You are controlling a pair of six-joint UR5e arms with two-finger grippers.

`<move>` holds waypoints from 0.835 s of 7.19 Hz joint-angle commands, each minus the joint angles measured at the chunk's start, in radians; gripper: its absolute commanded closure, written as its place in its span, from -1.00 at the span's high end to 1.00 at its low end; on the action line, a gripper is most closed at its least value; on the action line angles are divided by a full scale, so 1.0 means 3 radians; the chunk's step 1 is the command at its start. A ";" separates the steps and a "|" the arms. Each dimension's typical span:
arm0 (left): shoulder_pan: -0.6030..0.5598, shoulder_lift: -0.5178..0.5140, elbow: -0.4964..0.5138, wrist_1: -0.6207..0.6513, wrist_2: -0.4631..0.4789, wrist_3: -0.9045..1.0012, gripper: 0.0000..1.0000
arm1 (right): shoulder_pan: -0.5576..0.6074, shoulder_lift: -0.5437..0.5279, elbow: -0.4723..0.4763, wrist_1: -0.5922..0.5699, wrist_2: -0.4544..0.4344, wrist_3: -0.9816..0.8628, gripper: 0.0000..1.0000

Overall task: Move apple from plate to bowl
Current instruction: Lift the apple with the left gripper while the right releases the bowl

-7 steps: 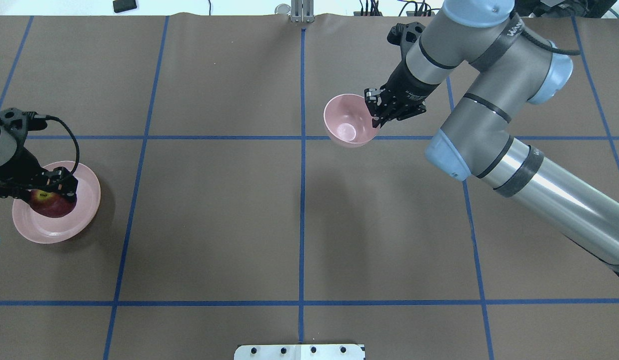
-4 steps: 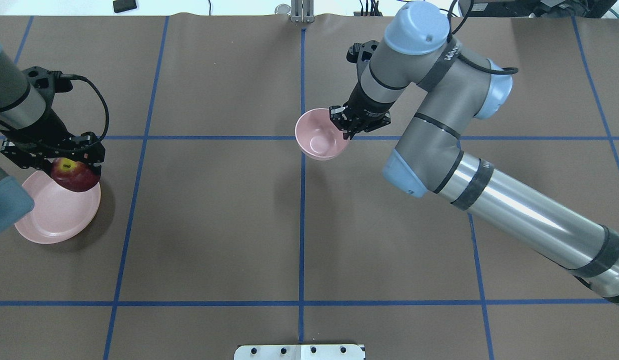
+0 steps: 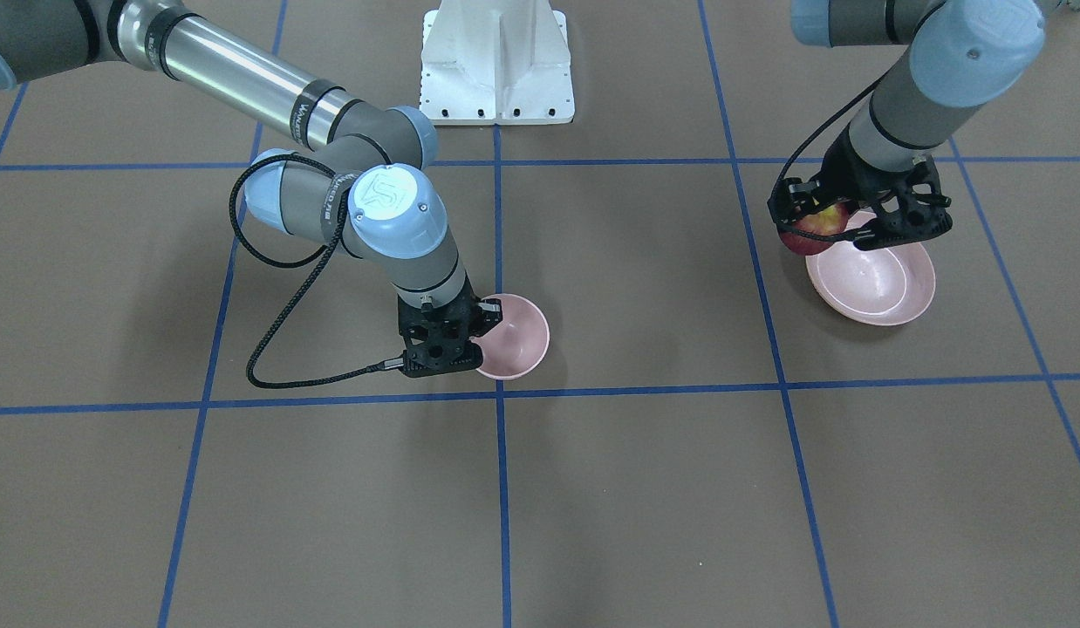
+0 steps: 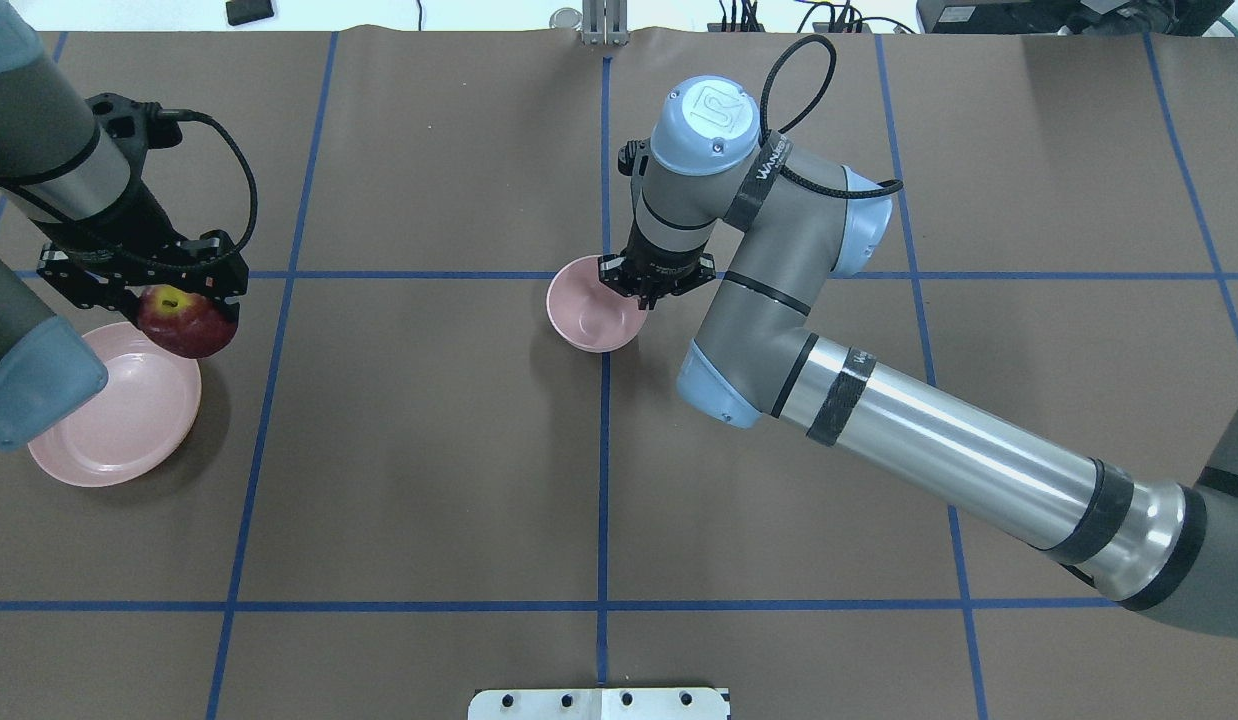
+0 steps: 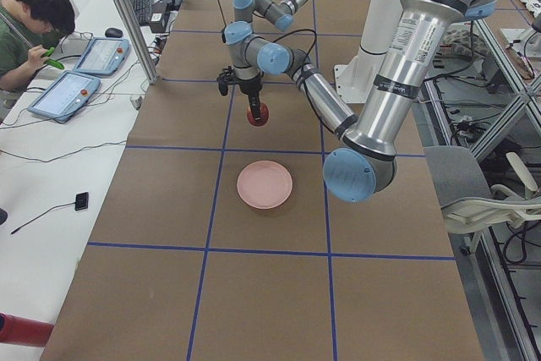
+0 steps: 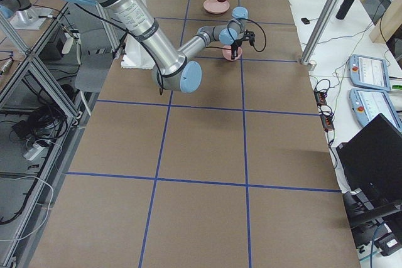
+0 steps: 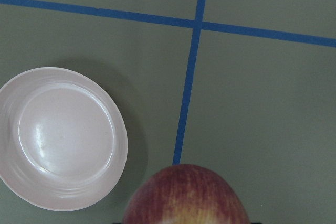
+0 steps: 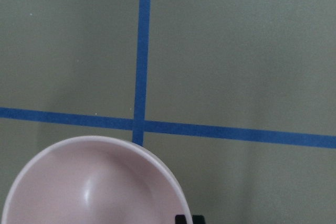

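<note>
The left gripper [image 4: 179,300] is clamped on the apple [image 4: 189,325], holding it in the air over the far edge of the plate [image 4: 109,440] and clear of it. The right gripper [image 4: 647,292] is pinched on the rim of the bowl [image 4: 584,315] near the table's [image 4: 429,450] middle, well apart from the apple. This looks like the carry. Next the apple must cross, centre over the narrow bowl beside those fingers, and lower before release
</note>
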 commanded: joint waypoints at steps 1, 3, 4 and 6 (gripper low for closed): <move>0.0000 -0.0015 0.0004 0.0006 -0.0005 -0.0006 -1.00 | -0.0010 0.0021 -0.0019 0.0146 -0.0002 0.0177 0.98; 0.0010 -0.0142 0.0045 0.0006 -0.0005 -0.0128 -1.00 | 0.0112 0.0026 0.0032 0.0168 0.0084 0.0178 1.00; 0.0066 -0.0365 0.0147 -0.0014 -0.0011 -0.0361 -1.00 | 0.0285 0.0016 0.0047 0.0142 0.0358 0.0138 1.00; 0.0458 -0.0953 0.0448 -0.0126 -0.0011 -0.1116 -1.00 | 0.0607 -0.0258 0.0291 0.0112 0.0682 0.0102 1.00</move>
